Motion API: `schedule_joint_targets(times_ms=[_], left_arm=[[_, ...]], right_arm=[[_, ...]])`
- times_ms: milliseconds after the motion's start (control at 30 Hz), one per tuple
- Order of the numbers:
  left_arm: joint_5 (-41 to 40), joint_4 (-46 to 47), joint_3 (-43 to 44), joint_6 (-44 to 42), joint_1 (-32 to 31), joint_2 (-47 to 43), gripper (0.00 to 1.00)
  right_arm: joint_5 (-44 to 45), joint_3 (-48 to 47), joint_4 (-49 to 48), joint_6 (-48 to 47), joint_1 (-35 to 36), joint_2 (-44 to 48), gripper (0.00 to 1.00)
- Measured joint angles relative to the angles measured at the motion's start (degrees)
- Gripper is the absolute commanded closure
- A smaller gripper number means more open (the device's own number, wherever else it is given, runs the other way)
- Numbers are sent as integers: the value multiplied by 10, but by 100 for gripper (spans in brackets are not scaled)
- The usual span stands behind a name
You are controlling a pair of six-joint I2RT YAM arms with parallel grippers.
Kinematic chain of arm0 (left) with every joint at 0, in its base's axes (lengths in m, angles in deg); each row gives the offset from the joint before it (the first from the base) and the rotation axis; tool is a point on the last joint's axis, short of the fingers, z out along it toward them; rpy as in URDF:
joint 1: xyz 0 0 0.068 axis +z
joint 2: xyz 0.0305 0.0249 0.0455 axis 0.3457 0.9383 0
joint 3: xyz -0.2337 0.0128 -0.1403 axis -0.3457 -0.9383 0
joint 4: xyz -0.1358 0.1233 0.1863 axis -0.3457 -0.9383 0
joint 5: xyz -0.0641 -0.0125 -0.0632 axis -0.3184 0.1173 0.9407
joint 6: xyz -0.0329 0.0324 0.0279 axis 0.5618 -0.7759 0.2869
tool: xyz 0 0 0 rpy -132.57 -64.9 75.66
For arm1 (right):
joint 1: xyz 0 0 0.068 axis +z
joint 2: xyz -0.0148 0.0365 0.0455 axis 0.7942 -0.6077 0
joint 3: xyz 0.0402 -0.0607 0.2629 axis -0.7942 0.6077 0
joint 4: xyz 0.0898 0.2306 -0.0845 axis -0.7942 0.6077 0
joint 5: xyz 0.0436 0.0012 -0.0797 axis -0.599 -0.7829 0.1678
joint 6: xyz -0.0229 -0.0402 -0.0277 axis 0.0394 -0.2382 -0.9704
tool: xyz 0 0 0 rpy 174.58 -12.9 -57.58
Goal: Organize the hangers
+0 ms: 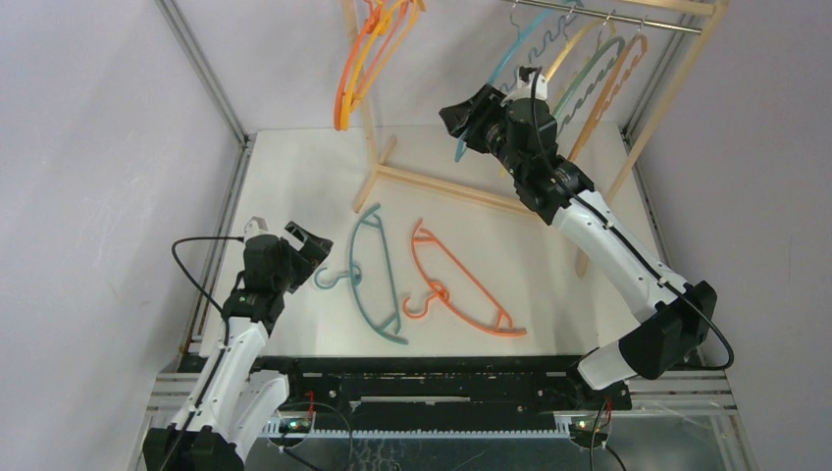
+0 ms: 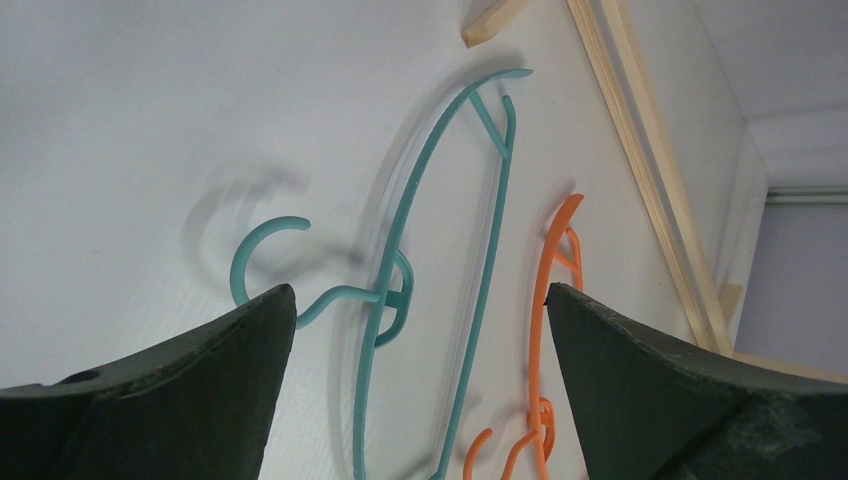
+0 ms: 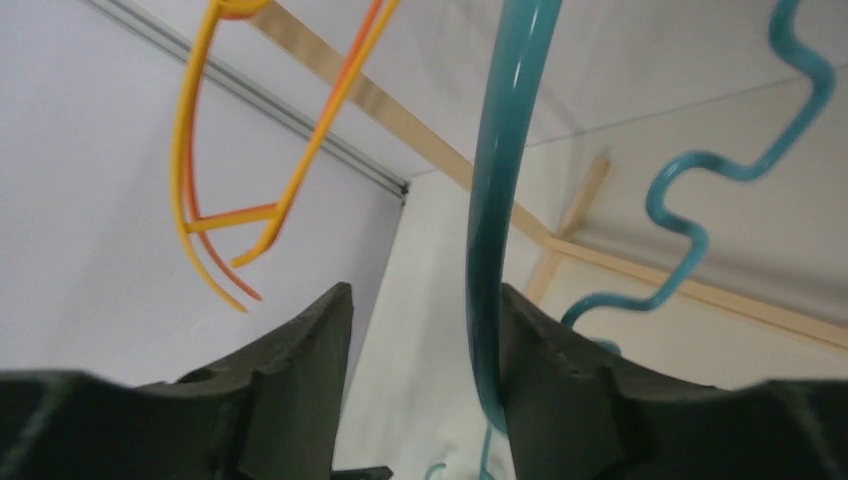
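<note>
The job looks well past halfway, though not finished: two hangers lie flat on the white table [image 1: 294,167], the rest are up on the rack. Nearest the bases, the left gripper [image 2: 420,300] hovers low over the table with its fingers spread wide and nothing between them, aimed at the thin teal plastic hanger [image 2: 400,240] with its small round hook, which lies just ahead. Just beside that one, not touching it, lies the thin orange plastic hanger [image 1: 437,292]. Both would need lifting onto the rack. Farther back, the right gripper [image 3: 425,300] is raised at the pale wooden rack frame [image 1: 677,88]; its fingers stand partly apart around the curved arm of a teal wavy-barred hanger [image 3: 495,180], which hangs from the metal rod [image 1: 589,12] and rests against one finger without being pinched. More yellow, teal and orange hangers hang beside it, and an orange-and-yellow cluster [image 1: 358,78] hangs at the frame's left end.
</note>
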Motion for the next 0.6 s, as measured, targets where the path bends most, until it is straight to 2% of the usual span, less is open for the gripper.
schedule_joint_targets(times_ms=[133,367,600], left_arm=[[0,0,0,0,0,0,0],[0,4,0,0,0,7,0],[0,5,0,0,0,31,0]], right_arm=[[8,-2,30,-9,10,6,19],[65,-3,62,-63,74,66,13],[197,-27,69,-169,192,112,3]])
